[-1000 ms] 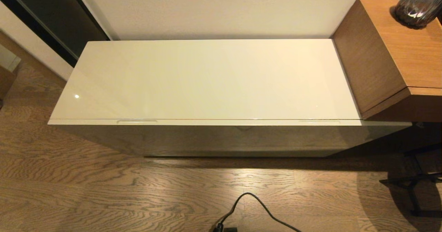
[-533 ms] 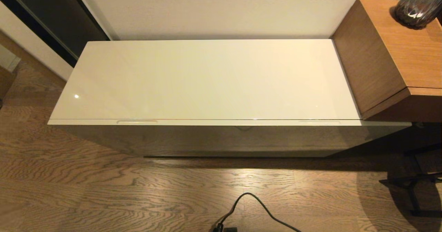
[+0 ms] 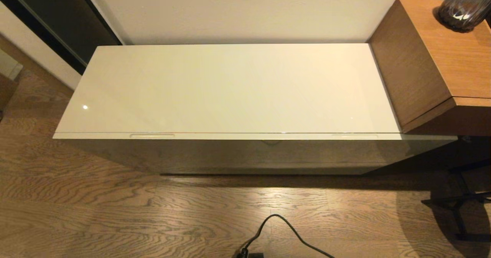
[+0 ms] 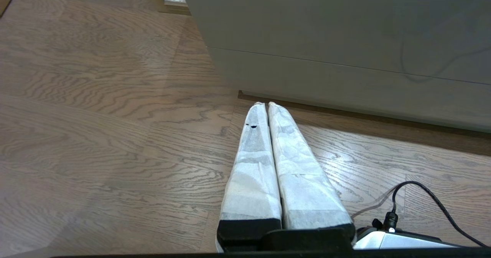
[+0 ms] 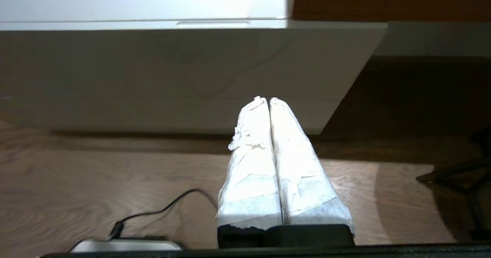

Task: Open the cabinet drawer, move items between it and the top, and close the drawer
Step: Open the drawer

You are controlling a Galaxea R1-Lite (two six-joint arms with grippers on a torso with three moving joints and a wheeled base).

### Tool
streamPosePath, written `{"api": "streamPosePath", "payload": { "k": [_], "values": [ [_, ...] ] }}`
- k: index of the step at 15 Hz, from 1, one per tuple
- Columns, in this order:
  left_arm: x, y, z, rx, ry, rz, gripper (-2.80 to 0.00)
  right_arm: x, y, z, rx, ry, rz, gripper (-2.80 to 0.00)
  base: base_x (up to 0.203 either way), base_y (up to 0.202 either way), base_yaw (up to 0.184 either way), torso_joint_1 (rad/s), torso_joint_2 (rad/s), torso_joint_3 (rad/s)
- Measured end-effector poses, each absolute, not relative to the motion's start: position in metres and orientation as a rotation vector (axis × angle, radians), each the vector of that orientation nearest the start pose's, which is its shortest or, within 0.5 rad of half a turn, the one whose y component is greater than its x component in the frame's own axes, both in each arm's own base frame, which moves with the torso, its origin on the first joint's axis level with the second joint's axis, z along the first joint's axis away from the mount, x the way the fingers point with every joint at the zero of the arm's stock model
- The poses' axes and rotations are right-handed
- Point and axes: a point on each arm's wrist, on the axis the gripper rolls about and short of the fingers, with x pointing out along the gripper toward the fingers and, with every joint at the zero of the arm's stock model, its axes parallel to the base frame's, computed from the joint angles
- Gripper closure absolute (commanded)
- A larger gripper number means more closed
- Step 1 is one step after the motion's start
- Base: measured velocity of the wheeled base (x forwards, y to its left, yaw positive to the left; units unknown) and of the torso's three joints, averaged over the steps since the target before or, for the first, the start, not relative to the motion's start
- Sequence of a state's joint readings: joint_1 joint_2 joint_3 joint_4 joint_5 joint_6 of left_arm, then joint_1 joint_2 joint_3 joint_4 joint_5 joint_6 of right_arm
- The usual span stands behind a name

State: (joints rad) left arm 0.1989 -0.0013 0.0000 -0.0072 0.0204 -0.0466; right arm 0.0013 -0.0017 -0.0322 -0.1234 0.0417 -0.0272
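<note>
- The cabinet drawer (image 3: 245, 150) runs across the middle of the head view as a long glossy cream front, fully shut, its upper edge flush under the top (image 3: 230, 89).
- We see two slim recessed handle slots in that upper edge: the left slot (image 3: 152, 136) toward the frame's left, the right slot (image 3: 354, 136) toward its right.
- We judge the drawer stiff, wide and fairly heavy, with a slick face that gives no purchase; the slots are the only places to take hold, and a pull at one end alone could rack so long a drawer.
- The top is bare of the slippers and the tape roll in every view, so we take it that the items lie inside, unseen.
- The right claw (image 5: 268, 100) is closed on nothing, tips pressed together; in its wrist view it points at the drawer front, below and near the right slot (image 5: 213, 22), not touching.
- The left claw (image 4: 265, 105) is likewise closed and empty, parked low over the wooden floor (image 4: 96, 116) near the cabinet's base corner.
- Neither arm shows in the head view.
- A black cable (image 3: 284, 227) loops on the floor at lower centre.
- The brown wooden unit (image 3: 429, 62) with a dark vase (image 3: 464, 8) stands at upper right.
</note>
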Motion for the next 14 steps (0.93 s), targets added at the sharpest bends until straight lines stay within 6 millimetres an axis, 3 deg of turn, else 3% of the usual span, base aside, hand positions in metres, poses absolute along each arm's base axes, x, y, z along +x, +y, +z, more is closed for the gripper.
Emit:
{"api": "streamPosePath", "payload": {
  "k": [3,14],
  "values": [
    [-0.023,-0.004,0.076,-0.046,-0.014,0.219,0.0,-0.023,0.0,0.076,-0.052,-0.004,0.01,0.0,0.0,0.0,0.0,0.0,0.0,0.0],
    [-0.023,-0.004,0.076,-0.046,-0.014,0.218,0.0,-0.023,0.0,0.075,-0.04,0.007,0.003,0.0,0.0,0.0,0.0,0.0,0.0,0.0]
  ]
}}
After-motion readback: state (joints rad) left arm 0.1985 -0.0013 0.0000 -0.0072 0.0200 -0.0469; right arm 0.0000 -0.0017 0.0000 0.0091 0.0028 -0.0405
